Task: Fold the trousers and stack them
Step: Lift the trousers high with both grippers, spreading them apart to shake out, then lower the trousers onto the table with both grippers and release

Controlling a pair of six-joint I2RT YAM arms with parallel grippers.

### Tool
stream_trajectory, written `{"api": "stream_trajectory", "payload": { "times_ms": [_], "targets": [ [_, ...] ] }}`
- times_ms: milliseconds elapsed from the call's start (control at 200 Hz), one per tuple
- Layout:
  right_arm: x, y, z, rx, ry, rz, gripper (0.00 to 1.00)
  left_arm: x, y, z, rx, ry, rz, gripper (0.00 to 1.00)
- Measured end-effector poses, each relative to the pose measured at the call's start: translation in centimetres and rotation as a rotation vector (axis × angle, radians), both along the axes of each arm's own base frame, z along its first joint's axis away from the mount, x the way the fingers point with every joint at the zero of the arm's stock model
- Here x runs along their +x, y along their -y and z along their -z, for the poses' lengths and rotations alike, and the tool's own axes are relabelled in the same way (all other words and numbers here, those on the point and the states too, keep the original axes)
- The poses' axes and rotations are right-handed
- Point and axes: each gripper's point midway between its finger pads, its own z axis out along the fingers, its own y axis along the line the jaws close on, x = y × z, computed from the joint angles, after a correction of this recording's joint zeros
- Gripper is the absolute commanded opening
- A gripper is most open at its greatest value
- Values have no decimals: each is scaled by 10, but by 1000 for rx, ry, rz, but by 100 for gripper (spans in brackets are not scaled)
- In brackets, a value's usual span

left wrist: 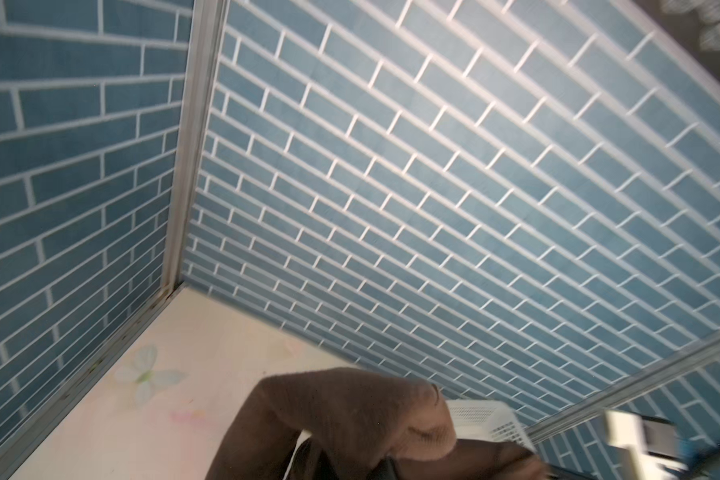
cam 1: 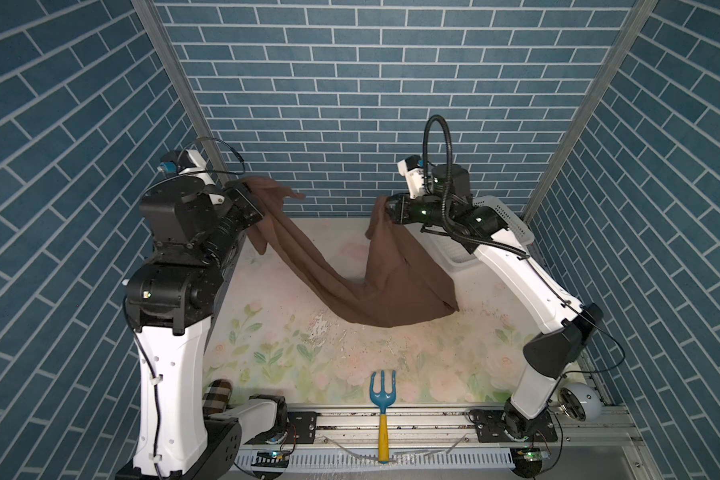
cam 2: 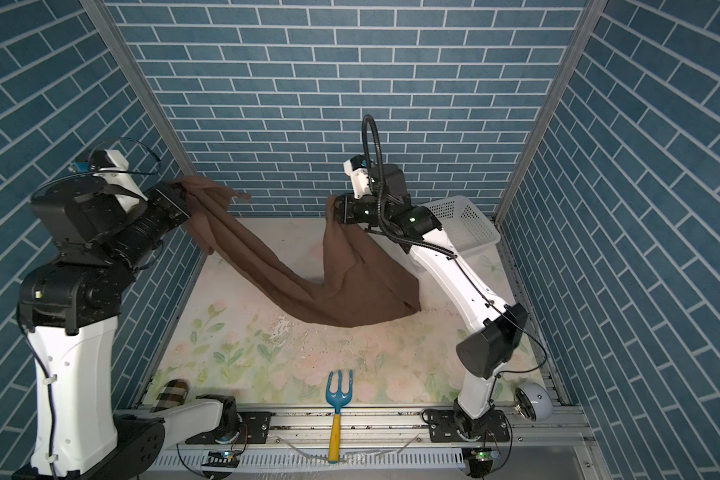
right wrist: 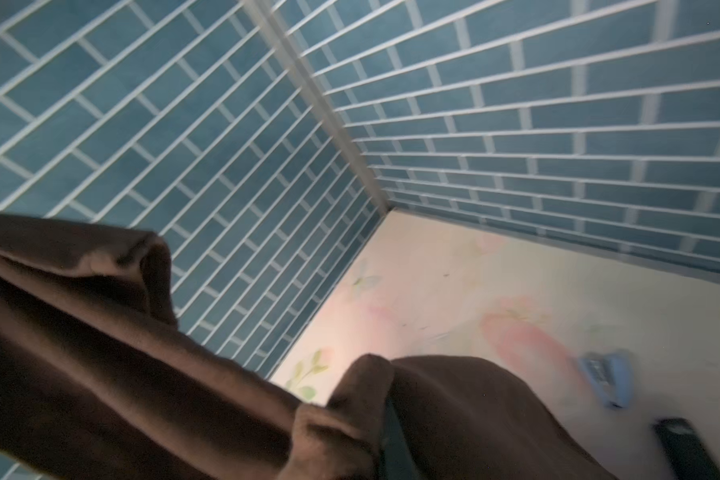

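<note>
Trousers point(cam 1: 404, 282), dark brown and soft, hang as a slack sling between my two grippers. My left gripper point(cam 1: 248, 197) is clamped on a bunched end, raised at the far left close to the corner post. My right gripper point(cam 1: 389, 206) is pinched tight on another bunch near the far middle, just beside the white basket point(cam 1: 512, 220). The garment's long axis runs left to right across the far half of the worktop point(cam 1: 308, 357), dipping towards the near side, and its lowest fold appears to rest on the floral surface right of centre. A narrow gathered strand climbs to my left gripper, while the wide bulk falls below my right one, so my right arm is the nearer to most of the cloth. I judge the coming move to be a lay-down. It turns on drawing that axis taut between the grippers, then lowering the cloth flat towards the near side. Both grippers are close to the blue brick-pattern wall point(cam 1: 350, 83), so there is little room further back. The middle of the worktop in front of the sag lies open. A blue garden fork point(cam 1: 382, 405) sits at the near edge in the middle. A plaid pouch point(cam 1: 217, 395) lies in the near left corner, well apart from the trousers.
</note>
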Motion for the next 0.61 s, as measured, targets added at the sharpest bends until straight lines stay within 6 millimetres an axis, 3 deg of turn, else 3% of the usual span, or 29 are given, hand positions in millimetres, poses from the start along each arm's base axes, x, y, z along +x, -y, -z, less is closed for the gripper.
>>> {"api": "stream_trajectory", "payload": {
  "times_ms": [110,235,320,425,530,605],
  "targets": [
    [-19,-42,-39,117,14,-184,0,-13,-1,-29,-9,94,3,2],
    [-35,-41,-64,169,31,-264,0,-20,-4,-43,-10,143,-9,3],
    [-41,-25,-69,159,35,-249,0,-21,-5,-49,-13,164,-15,3],
    [-48,8,-56,109,19,-186,0,-17,0,-52,-34,180,9,3],
    [-47,50,-28,54,-1,-72,0,-4,15,-48,-96,182,89,1],
    [-37,87,8,8,-51,46,0,12,35,-36,-162,164,186,0]
  ]
}}
